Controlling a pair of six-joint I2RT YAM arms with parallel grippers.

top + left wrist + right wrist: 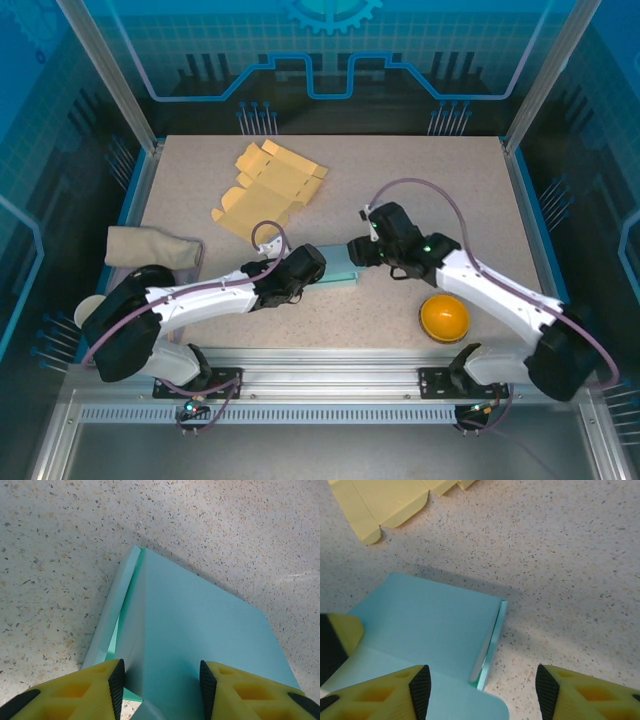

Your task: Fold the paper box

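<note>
A teal paper box lies partly folded and flat on the speckled table, between my two grippers. My left gripper is at its left end. In the left wrist view this gripper is open, its pads either side of the box's broad top panel, with a folded side flap to the left. My right gripper is at the box's right end. In the right wrist view it is open and straddles the box's doubled edge, with a rounded flap under it.
A flat yellow box blank lies at the back centre-left, also seen as yellow card. An orange bowl sits at the front right. A beige cloth lies at the left edge.
</note>
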